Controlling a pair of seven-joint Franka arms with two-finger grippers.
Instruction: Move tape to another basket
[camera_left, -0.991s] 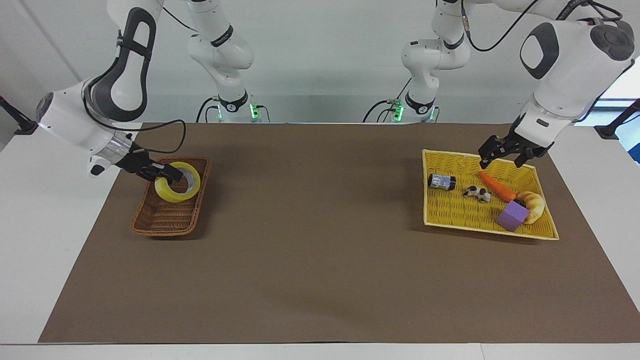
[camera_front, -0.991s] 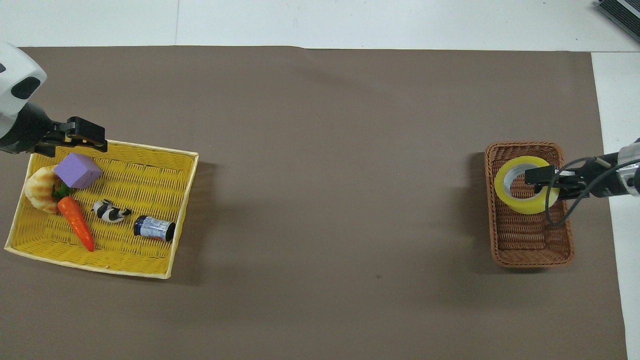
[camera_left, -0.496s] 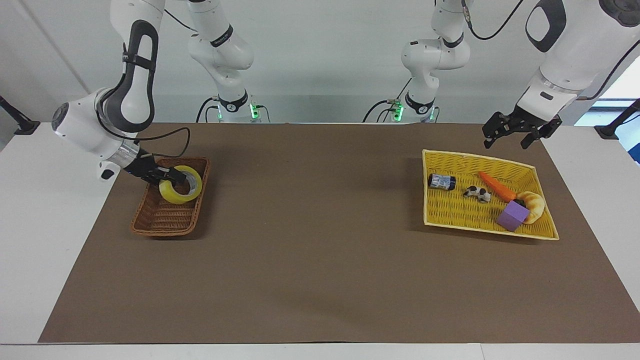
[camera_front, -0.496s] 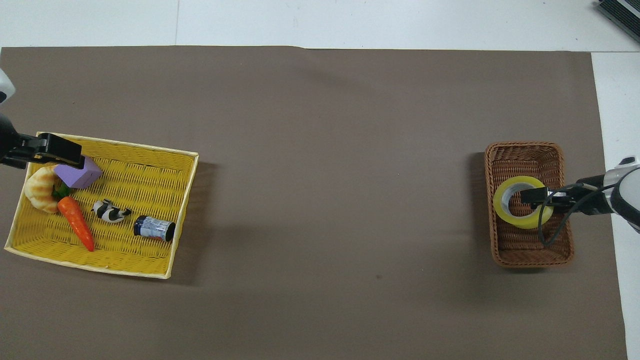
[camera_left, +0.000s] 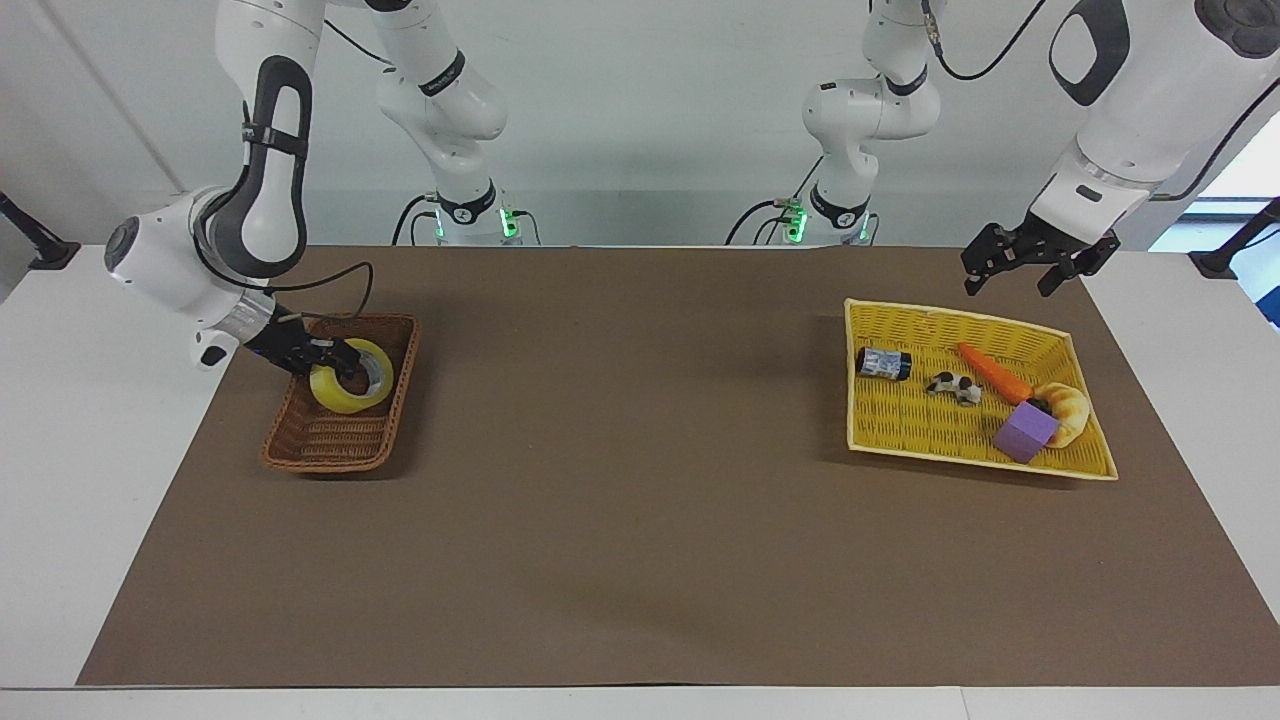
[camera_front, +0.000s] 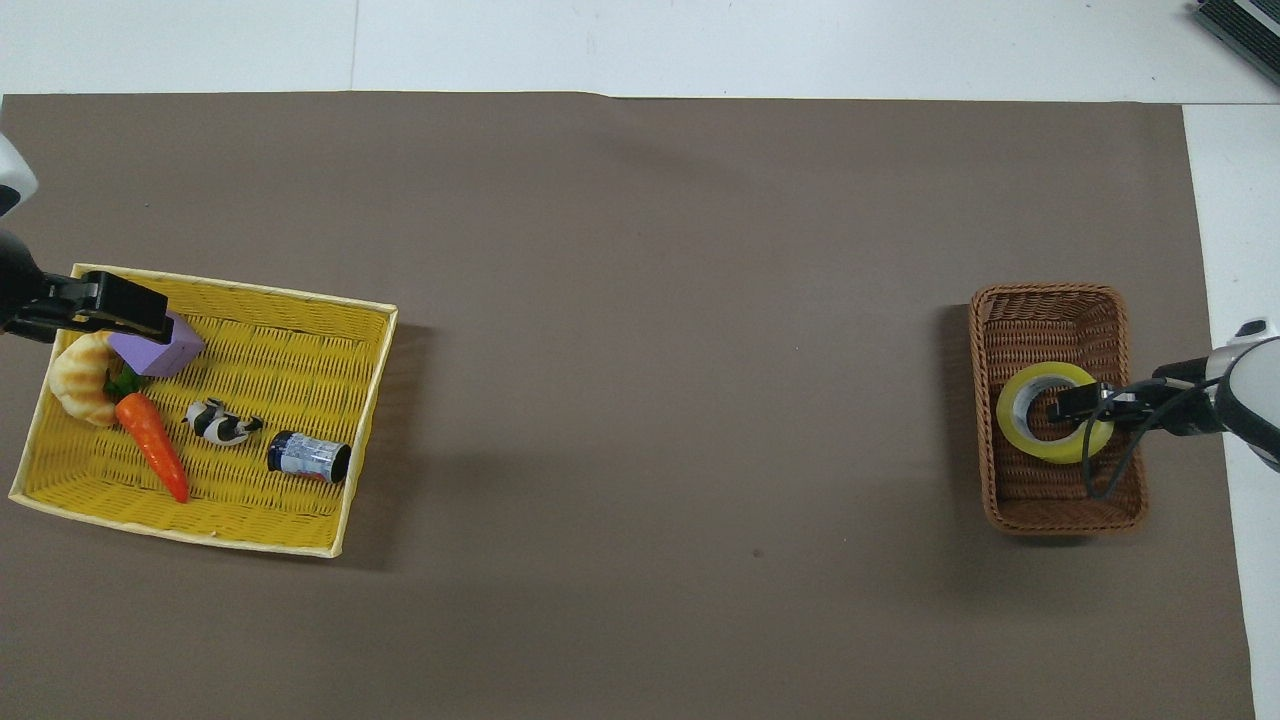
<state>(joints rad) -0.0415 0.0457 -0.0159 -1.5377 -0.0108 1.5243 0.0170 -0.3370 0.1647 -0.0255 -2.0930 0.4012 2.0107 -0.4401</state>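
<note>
We see the tape lying in the brown wicker basket, our right gripper at its rim, grip unclear; our left gripper, fingers spread, waits above the yellow basket

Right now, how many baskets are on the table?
2. The brown wicker basket sits toward the right arm's end and holds the tape. The yellow tray basket sits toward the left arm's end, with small items in it. None seems hidden.

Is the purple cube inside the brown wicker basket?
No, the purple cube lies in the yellow woven tray, beside the croissant.
</note>
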